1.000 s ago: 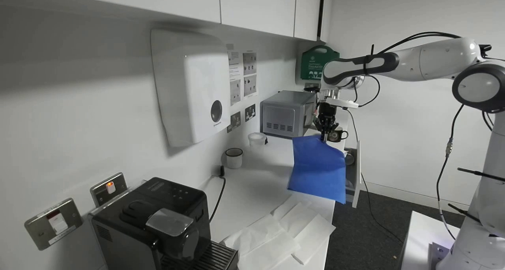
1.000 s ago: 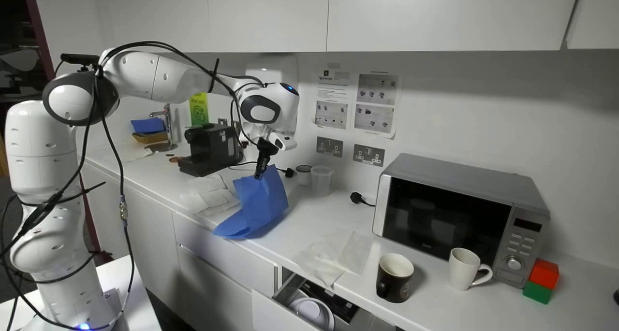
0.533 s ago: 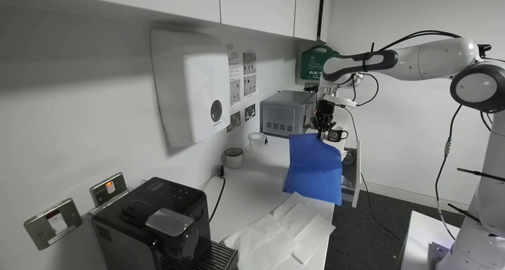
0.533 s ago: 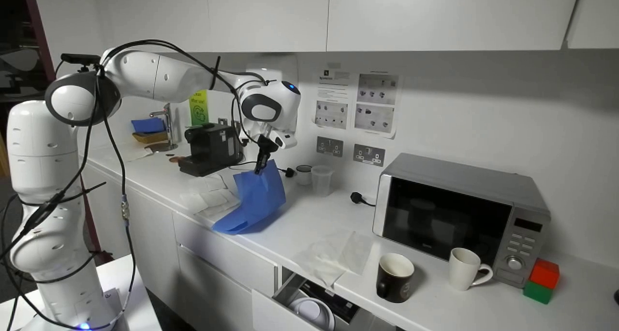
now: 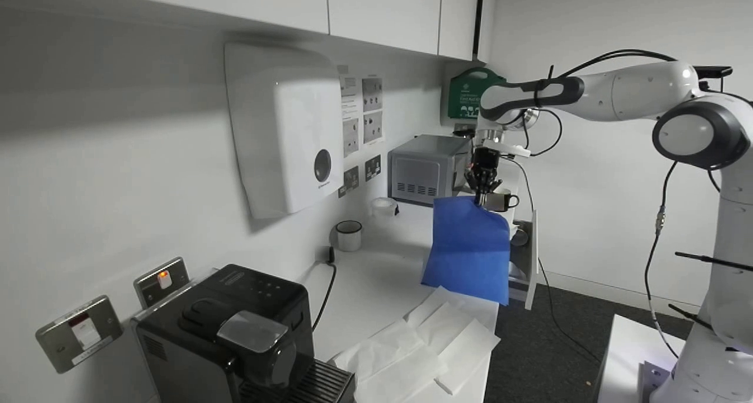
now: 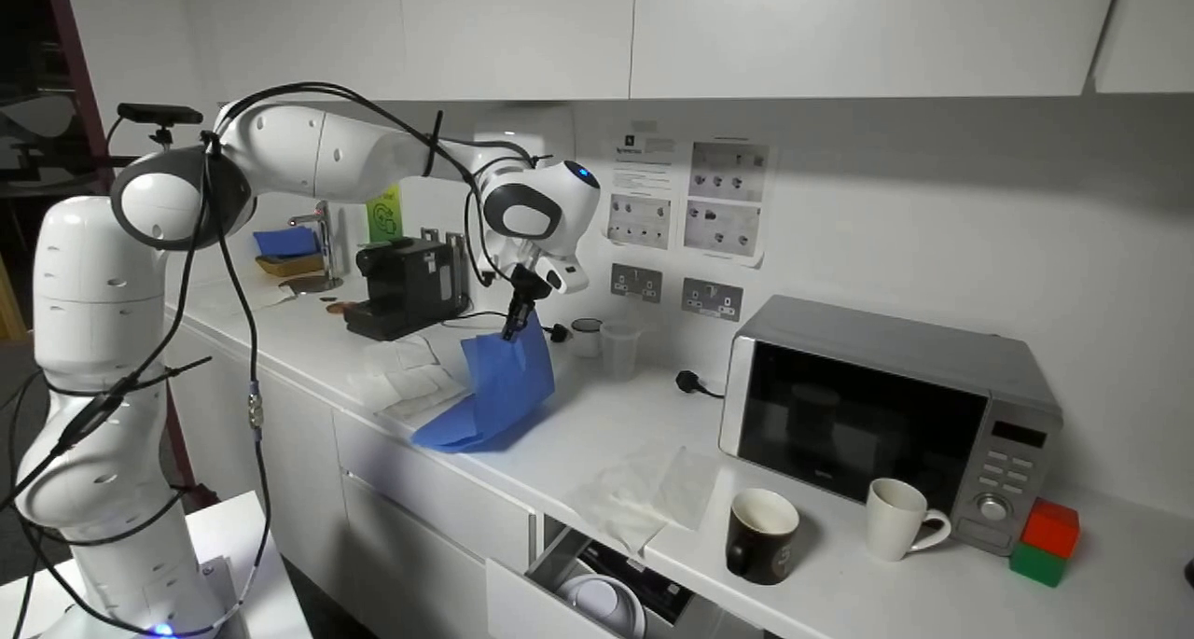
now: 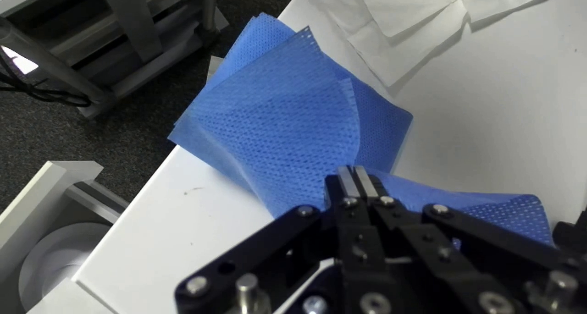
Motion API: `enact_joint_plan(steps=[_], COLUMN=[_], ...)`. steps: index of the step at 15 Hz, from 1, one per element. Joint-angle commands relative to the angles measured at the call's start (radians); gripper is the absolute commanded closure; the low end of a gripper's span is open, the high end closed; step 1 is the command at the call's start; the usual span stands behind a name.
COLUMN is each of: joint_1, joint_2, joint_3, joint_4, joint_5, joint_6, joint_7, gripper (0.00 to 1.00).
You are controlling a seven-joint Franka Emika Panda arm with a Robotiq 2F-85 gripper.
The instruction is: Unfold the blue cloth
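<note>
Left, in an exterior view: black coffee machine set back on the counter. Loose white sheets next, just beside the blue cloth; contact uncertain, and if they touch, a sideways drag could carry them along. Cloth's low end lies at the counter's front edge and, per the wrist view, pokes past it; upper part is raised. Several offset layers show, so unfolding looks only part done. Gripper up at the raised part, fingers together, cloth pinched between. Number of layers in the pinch: cannot tell. Main worry: more than one caught, and a lift would bring up the bundle with folds intact. Second: bite looks small, fabric thin; a hard tug might slip it free. Third: the overhang; a pull toward the front could send the cloth over the edge. To its right, dark-rimmed cup and clear tub toward the back; a wide swing of loose fabric might tip the tub, which is probably light. Farther right, pulled-out drawer with dishes: a corner dragged that way could snag. Dark mug beyond, well apart, low risk.
</note>
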Motion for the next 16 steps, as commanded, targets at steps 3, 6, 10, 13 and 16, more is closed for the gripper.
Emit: enact_joint_plan(steps=[3, 6, 10, 13, 16], joint_1=[-0.051, -0.057, -0.054, -0.056, -0.061], joint_2=[0.077, 0.092, 0.107, 0.123, 0.138], joint_3=[-0.002, 0.001, 0.002, -0.002, -0.006], joint_4=[0.102, 0.119, 0.138, 0.154, 0.158], joint_5=[0.062, 0.077, 0.057, 0.044, 0.028], joint_6=[-0.065, -0.066, -0.046, -0.023, 0.016], joint_7=[-0.03, -0.024, -0.027, -0.032, -0.044], gripper=[1.0, 1.0, 1.0, 1.0, 1.0])
